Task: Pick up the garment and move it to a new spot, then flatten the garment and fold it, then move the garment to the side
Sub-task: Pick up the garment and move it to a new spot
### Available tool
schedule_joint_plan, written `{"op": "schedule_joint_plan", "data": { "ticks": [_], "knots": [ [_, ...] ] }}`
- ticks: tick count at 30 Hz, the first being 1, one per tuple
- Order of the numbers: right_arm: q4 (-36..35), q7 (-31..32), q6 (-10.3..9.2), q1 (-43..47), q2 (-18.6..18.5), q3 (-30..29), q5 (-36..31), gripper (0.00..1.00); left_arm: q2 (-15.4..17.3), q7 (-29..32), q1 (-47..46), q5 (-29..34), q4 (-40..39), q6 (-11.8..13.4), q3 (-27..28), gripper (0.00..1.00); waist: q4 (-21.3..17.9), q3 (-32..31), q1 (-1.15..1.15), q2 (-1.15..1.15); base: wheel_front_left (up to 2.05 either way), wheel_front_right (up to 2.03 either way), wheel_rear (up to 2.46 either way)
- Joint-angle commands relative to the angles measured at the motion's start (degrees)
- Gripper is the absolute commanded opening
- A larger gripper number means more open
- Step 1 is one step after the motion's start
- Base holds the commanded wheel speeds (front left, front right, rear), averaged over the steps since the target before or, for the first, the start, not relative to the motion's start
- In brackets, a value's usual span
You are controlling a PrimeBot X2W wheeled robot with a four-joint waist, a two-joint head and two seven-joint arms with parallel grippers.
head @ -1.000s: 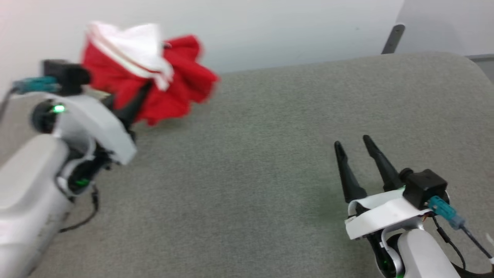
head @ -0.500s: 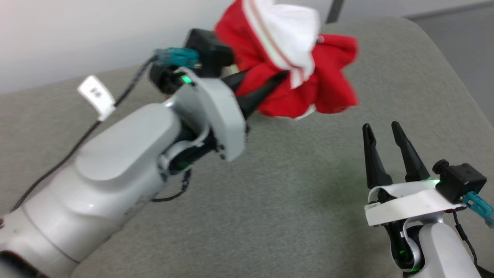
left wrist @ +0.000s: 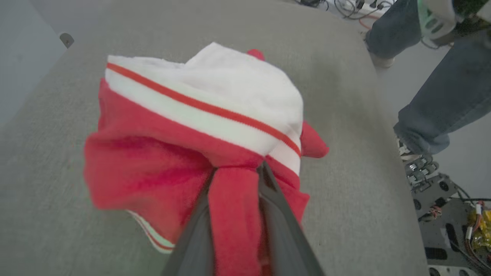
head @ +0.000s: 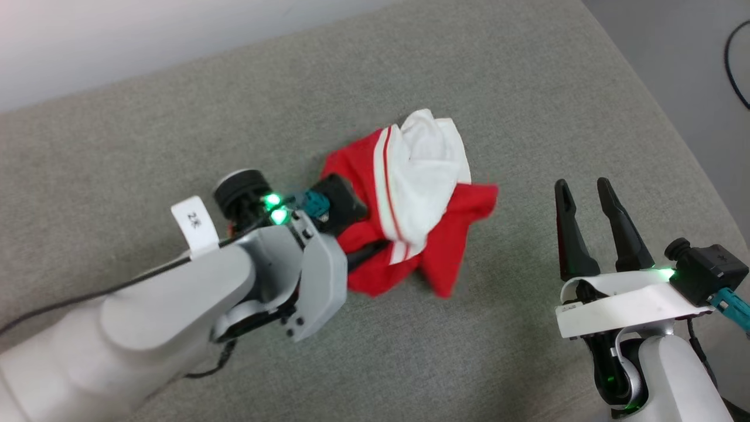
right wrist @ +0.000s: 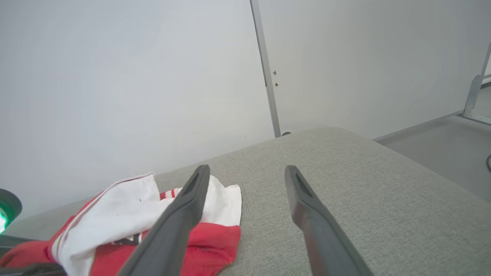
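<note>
One big grey padded surface (head: 176, 117) to work on, so there's plenty of room for this drop-off. The garment (head: 422, 193) hangs above mid-pad as a bunched red-and-white heap, white striped part on top. It looks to be hanging from the left gripper rather than resting on the pad.

The left gripper (left wrist: 238, 172) is clamped on a thick roll of red cloth at the near edge of the heap, with fabric packed between its two fingers. The right gripper (head: 582, 183) hovers off to the heap's right, near it but not touching, fingers spread wide with nothing in them.

My take is that this is the set-down at the new spot. To do it well, I'd make sure the cloth's weight is fully on the pad before letting go. Then open up and back out along the line of the fingers, so the pinched roll doesn't drag. A bunch this tight probably needs both grippers pulling opposite edges to flatten it.
</note>
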Motion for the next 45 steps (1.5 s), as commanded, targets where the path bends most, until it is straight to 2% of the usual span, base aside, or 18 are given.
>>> {"op": "schedule_joint_plan", "data": {
  "ticks": [1, 8, 19, 25, 28, 29, 30, 39, 45],
  "knots": [
    [-0.21, -0.05, -0.02, 0.25, 0.12, 0.07, 0.26, 1.0, 1.02, 1.5, 0.16, 1.37, -1.13, 0.1, 0.44, 0.0, -0.51, 0.84, 0.0, 0.0, 0.0, 0.0, 0.0],
    [-0.17, -0.05, -0.02, -0.69, 0.12, 0.97, 1.43, 1.0, 5.15, 9.27, 2.04, 5.67, -3.13, 0.1, 0.3, 0.0, -0.25, 1.46, 0.0, 0.0, 0.0, 0.0, 0.0],
    [-1.14, -0.04, -0.02, -1.93, 0.11, 3.17, 2.45, 1.0, 5.89, 16.53, 4.1, 7.63, 3.28, 0.17, -0.25, 0.0, -1.68, 4.45, 0.0, 0.0, 0.0, 0.0, 0.0],
    [-0.92, -0.04, -0.02, -1.56, 0.11, 2.73, 1.8, 1.0, 6.13, 15.91, 4.54, 7.14, 5.3, 0.39, -0.51, 0.0, -1.17, 4.63, 0.0, 0.0, 0.0, 0.0, 0.0],
    [-0.58, -0.04, -0.02, -1.55, 0.1, 2.74, 0.87, 1.0, 6.23, 13.56, 4.05, 7.49, 4.97, 0.4, -0.31, 0.45, 0.09, 3.53, 0.0, 0.0, 0.0, 0.0, 0.0],
    [-0.46, -0.04, -0.02, -1.48, 0.09, 2.67, 0.49, 1.0, 6.37, 12.48, 3.6, 7.42, 4.69, 0.39, -0.2, 0.82, 0.67, 3.06, 0.0, 0.0, 0.0, 0.0, 0.0],
    [-0.3, -0.04, -0.02, -1.34, 0.1, 2.33, 0.11, 1.0, 6.14, 11.13, 3.17, 7.11, 4.41, 0.38, -0.1, 1.0, 1.51, 2.39, 0.0, 0.0, 0.0, 0.0, 0.0],
    [2.18, -0.04, -0.02, -0.17, 0.08, 0.83, -5.75, 1.0, 3.32, 1.25, 1.91, 2.24, 1.83, 0.11, 0.25, 1.0, 10.19, -3.41, 0.0, 0.0, 0.0, 0.0, 0.0],
    [4.16, -0.04, -0.02, 1.21, 0.07, -0.76, -10.35, 1.0, 1.97, -9.69, 4.23, -4.08, 4.4, 0.11, 0.27, 1.0, 15.99, -6.85, 0.0, 0.0, 0.0, 0.0, 0.0]
  ]
}}
